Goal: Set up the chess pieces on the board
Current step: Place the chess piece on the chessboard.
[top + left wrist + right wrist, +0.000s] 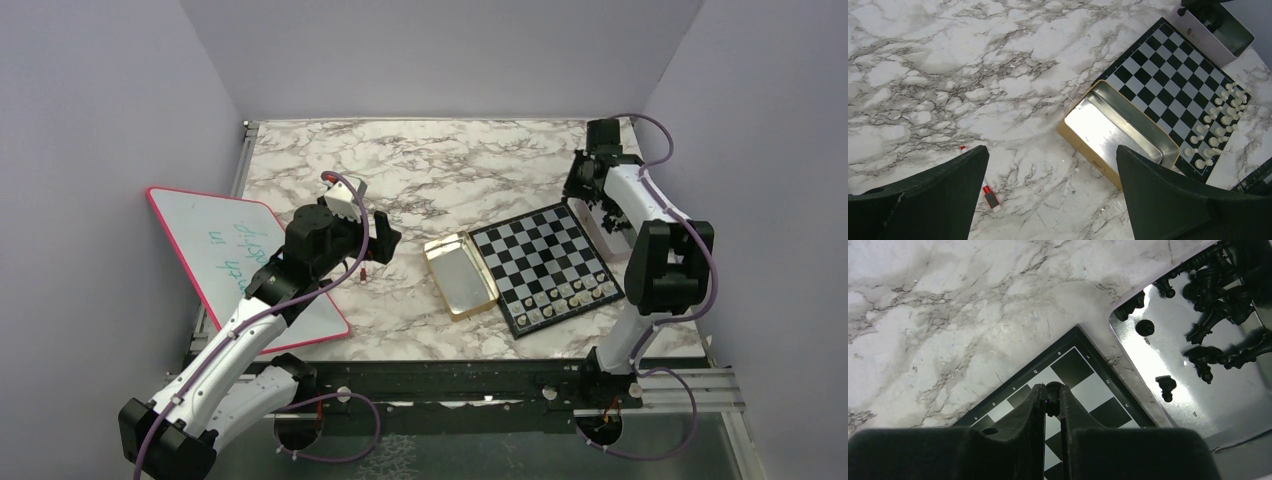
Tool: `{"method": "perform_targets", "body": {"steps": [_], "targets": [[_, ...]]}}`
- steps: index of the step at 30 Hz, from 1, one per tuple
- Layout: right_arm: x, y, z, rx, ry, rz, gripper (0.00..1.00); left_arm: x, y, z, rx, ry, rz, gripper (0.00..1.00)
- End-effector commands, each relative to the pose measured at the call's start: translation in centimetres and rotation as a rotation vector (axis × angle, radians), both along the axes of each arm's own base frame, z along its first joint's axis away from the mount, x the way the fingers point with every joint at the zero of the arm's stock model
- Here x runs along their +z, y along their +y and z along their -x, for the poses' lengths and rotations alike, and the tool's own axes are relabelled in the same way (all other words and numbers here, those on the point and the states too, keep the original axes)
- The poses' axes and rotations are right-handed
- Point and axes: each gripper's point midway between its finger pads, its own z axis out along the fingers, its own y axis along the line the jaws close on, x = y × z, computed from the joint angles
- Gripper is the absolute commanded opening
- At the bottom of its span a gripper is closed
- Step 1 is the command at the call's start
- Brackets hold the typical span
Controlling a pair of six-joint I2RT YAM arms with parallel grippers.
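Far to the left of the board [540, 250], the whiteboard [215, 250] lies well clear and threatens nothing. Nearer the board, the left gripper [384, 240] hangs over the marble with its jaws spread wide and nothing between them, with a small red object [365, 272] just beside it. A careless swing of that arm toward the board could strike the empty gold tin [460, 272], which appears to lie against the board's left edge. A shove there would slide the board and topple the white pieces [572, 293] standing in two rows along its near edge. At the board's far right corner, the right gripper [1050, 402] is clamped on one black piece [1053, 387], pinched between the very fingertips. It does not touch the board. So slim a hold on so tiny a man may let it twist, tip over on release or straddle two squares. Just right of the board, the shiny tray [1168, 355] holds the other black pieces [1213, 305], mostly tumbled together. Reaching into that heap risks catching two at once.
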Motion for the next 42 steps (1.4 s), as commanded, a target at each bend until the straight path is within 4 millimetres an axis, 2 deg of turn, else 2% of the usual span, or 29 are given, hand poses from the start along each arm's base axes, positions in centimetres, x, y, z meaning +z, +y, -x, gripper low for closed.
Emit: {"method": "perform_targets", "body": {"steps": [1,10,16,37,42], "targets": [[-1.2,-0.5,-0.4,-0.037,0.035,0.021,0.11,0.4,0.5,0.0,0.016,-0.02,0.001,0.99],[-3.8,-0.5,-0.3,-0.044,0.086,0.021,0.11,0.3,0.5,0.0,0.017,-0.019,0.0,0.99],[-4.7,-1.0,-0.1,-0.06,0.104,0.046,0.12,0.1,0.4,-0.1,0.014,-0.011,-0.004,0.99],[-5.7,-1.2,-0.7,-0.073,0.124,0.055,0.12,0.3,0.5,0.0,0.017,-0.019,-0.002,0.99],[-6.1,-1.0,-0.6,-0.065,0.134,0.044,0.15,0.3,0.5,0.0,0.016,-0.018,-0.002,0.99]]}}
